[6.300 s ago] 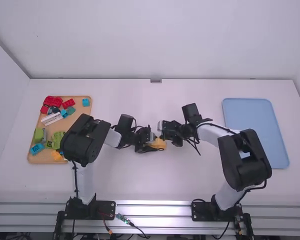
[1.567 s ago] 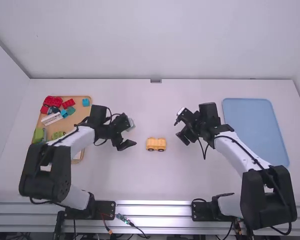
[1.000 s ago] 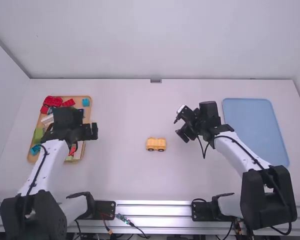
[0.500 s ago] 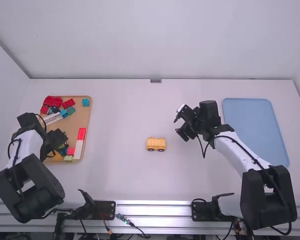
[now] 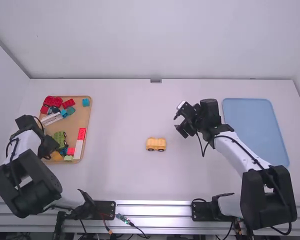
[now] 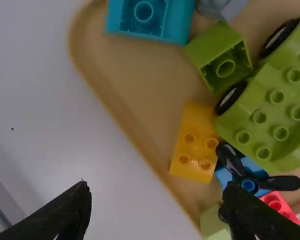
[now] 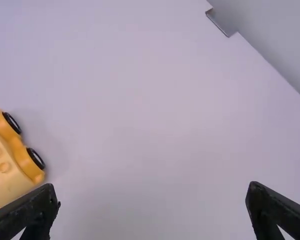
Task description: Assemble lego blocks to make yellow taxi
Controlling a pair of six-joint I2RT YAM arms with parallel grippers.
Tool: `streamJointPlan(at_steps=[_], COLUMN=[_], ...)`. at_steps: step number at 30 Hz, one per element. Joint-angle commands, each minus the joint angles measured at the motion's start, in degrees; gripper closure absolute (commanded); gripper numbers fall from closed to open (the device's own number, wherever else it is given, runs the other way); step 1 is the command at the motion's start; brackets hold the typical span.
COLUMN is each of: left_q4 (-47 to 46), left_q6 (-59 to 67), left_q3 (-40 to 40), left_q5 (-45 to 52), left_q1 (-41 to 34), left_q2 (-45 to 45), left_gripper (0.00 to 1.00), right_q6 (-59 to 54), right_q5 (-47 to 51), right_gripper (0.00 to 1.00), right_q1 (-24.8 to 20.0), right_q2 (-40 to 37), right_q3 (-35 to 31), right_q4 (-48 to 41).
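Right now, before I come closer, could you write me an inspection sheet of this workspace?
Surface: white table; spills, nothing seen.
Job's things: yellow wheeled body on the table; yellow brick in the wooden tray.
Clutter: red bricks and green wheeled piece in that tray.
Grippers: left gripper and right gripper, jaws open, holding nothing.
Cables: loose wires at the near edge.
Surroundings: pale wall.

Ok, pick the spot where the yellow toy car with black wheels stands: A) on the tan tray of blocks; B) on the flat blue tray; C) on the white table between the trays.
C: the yellow car stands on the white table, tabletop showing all around it.
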Motion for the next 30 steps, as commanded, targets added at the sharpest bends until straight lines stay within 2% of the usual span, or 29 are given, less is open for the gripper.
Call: streamJointPlan(at_steps=[1, 3, 5, 15, 21, 26, 30], left_q4=[0.72, 2.16, 5.20, 11.89, 15.02, 18.80, 23.47], left_q6=[0.72, 1.38, 3.85, 4.98, 4.96, 4.96, 7.28], left_q3=[-2.25, -3.13, -5.03, -8.94, -10.95, -13.25, -15.69], left_q5=[-1.07, -1.01, 1.66, 3.06, 3.10, 3.43, 6.64], left_q1=[0.09, 0.09, 0.09, 0.07, 0.07, 0.09, 0.15], left_q2=[0.05, 0.05, 0.05, 0.07, 0.05, 0.05, 0.05], left_gripper=[0.26, 0.27, 0.34, 0.42, 0.43, 0.40, 0.41], right_q6=[-1.77, -1.70, -1.75, -1.70, -1.66, 0.87, 0.85], right_q5=[-0.13, -0.13, -0.13, -0.13, 0.83, 2.86, 2.84], right_gripper=[0.01, 0.01, 0.01, 0.01, 0.01, 0.01, 0.01], right_q1=[-0.07, -0.04, -0.07, 0.04, 0.04, 0.04, 0.04], right_q2=[-1.06, -1.06, -1.06, -1.06, -1.06, -1.06, -1.06], right_q3=[0.55, 0.55, 0.57, 0.55, 0.55, 0.55, 0.55], right_q4=[0.10, 0.06, -0.12, -0.38, -0.62, -0.18, -0.31])
